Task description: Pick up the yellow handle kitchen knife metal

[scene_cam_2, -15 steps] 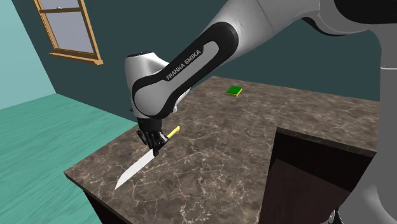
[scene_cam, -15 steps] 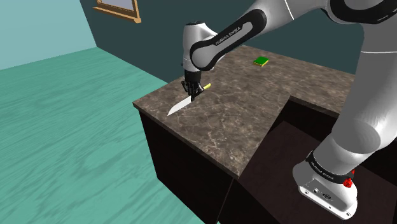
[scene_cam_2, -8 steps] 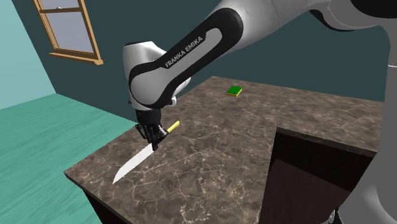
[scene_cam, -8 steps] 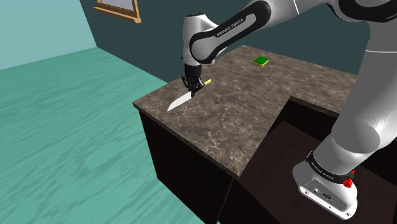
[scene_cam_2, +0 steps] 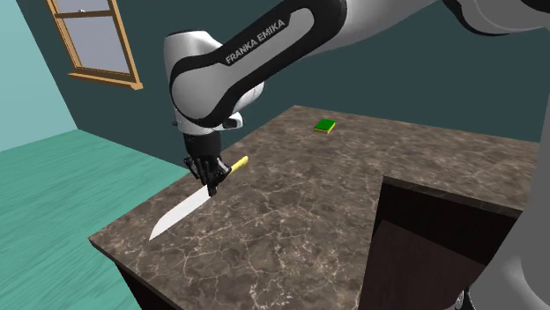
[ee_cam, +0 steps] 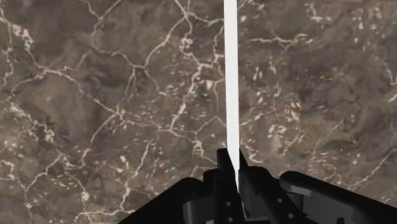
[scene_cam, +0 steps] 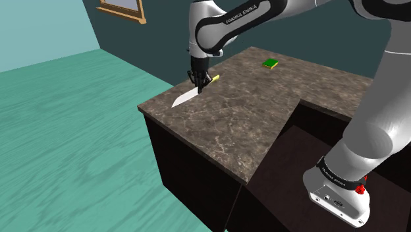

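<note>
Yellow-handled kitchen knife with a pale blade [scene_cam: 186, 96] [scene_cam_2: 187, 209] [ee_cam: 230, 76] is clamped between the narrowed fingers of the black tool [scene_cam: 199, 82] [scene_cam_2: 210, 185] [ee_cam: 230, 159], gripped where blade meets handle, over the dark brown marbled surface [scene_cam: 250, 118] [scene_cam_2: 300, 220] [ee_cam: 95, 95] near its left edge. It is tilted, handle end higher, with the blade slanting down toward the near-left corner. Whether the tip touches cannot be told. A small green block [scene_cam: 270, 63] [scene_cam_2: 325, 126] lies well apart, far across the surface.
</note>
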